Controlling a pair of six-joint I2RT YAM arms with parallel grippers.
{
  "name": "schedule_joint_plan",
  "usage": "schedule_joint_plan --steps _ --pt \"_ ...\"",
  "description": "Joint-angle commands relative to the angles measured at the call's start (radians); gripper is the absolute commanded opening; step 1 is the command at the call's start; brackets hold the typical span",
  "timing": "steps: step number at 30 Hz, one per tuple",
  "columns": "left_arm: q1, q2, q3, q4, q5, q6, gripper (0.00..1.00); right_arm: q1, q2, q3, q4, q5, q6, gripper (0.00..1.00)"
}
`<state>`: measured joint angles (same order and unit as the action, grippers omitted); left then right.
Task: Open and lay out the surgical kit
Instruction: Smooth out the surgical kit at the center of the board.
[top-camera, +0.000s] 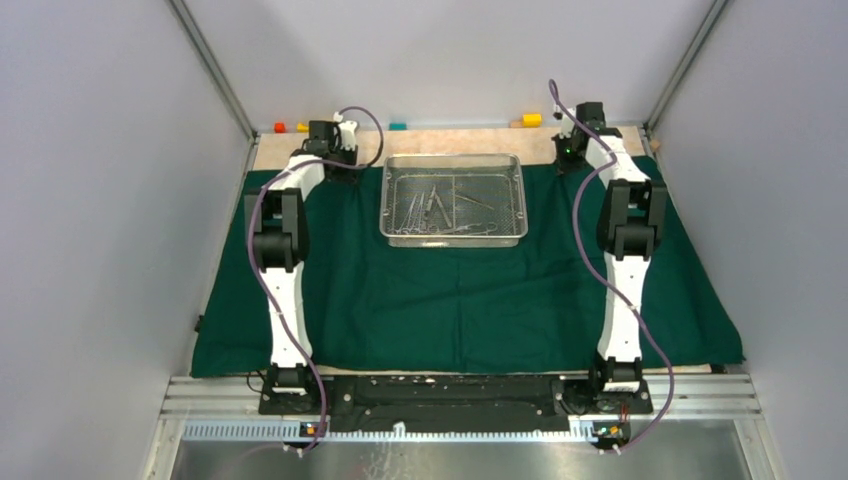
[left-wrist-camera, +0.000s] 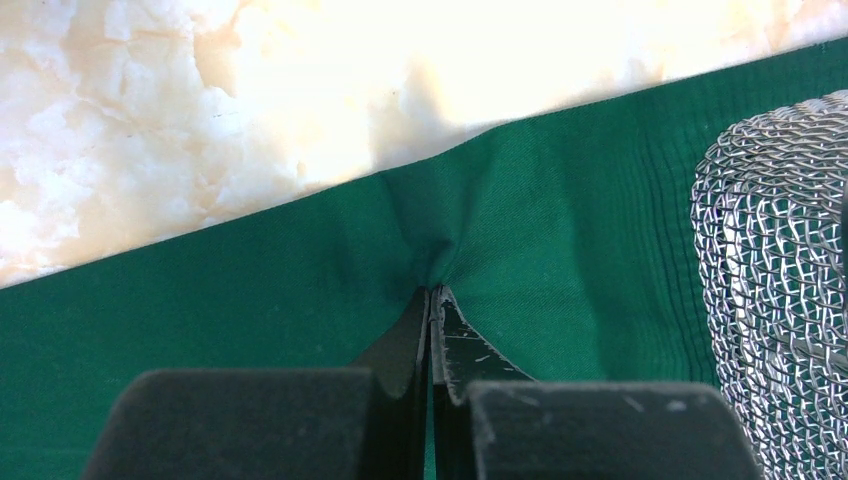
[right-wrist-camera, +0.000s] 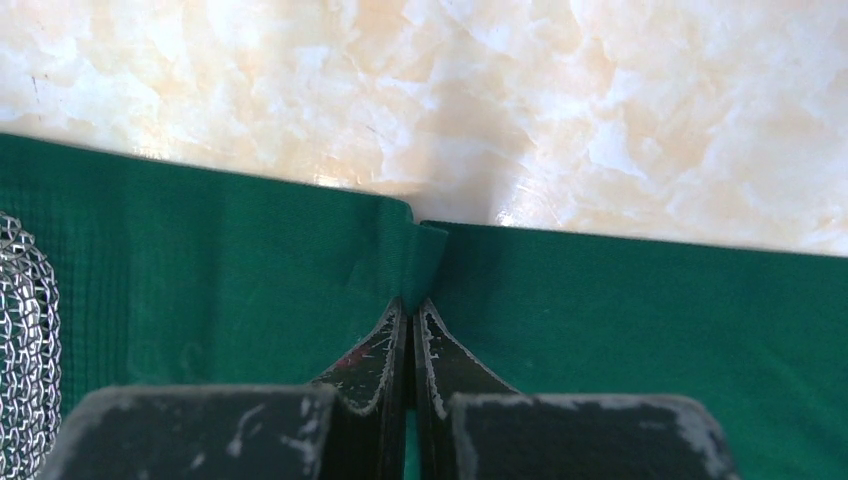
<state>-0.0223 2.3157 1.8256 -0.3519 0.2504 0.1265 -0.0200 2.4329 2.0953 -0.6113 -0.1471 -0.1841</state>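
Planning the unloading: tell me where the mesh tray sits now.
In the top view, the mesh tray sits on the far middle of the green cloth, between the left pincer and the right pincer.

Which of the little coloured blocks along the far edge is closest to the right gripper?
The yellow block, rightmost in the row, beside the right gripper; the teal block, orange block and red block sit farther left.
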Motion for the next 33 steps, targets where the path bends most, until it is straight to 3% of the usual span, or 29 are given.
schedule_joint_plan --steps 1,16,33 --pt "0.056 0.048 0.010 -0.023 -0.104 0.020 0.00 -0.009 0.028 0.058 0.013 0.063 -0.002 0.00" --pt "0.058 0.101 0.111 -0.018 -0.106 0.033 0.00 -0.009 -0.056 -0.080 0.070 0.137 -0.010 0.00" --pt "0.059 0.142 0.201 -0.041 -0.131 0.040 0.00 -0.010 0.038 0.088 0.003 0.175 -0.019 0.00"
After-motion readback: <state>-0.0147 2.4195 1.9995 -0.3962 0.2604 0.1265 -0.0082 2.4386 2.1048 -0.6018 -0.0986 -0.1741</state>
